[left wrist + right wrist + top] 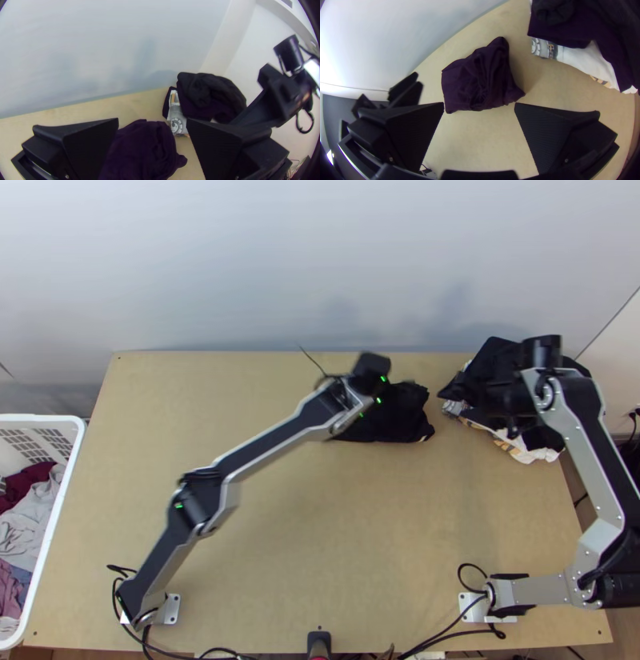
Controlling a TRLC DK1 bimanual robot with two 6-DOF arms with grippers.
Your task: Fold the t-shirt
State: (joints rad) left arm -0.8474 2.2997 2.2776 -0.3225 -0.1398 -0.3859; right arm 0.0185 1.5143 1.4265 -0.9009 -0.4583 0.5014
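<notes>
A dark t-shirt (400,416) lies bunched in a compact bundle near the table's far edge. Over its left part is my left gripper (370,408), partly hidden by its own arm. In the left wrist view the left gripper (152,125) stands open, the dark bundle (143,150) between and beyond its fingers. My right gripper (480,396) is above the clothes pile at the far right. The right wrist view has the right gripper (479,106) open, with the t-shirt (480,78) beyond its fingers, apart from them.
A pile of dark and white clothes (524,452) sits at the table's far right corner, beneath the right arm. At the left edge stands a white laundry basket (60,492) with several garments. A pale wall rises behind the table (320,564).
</notes>
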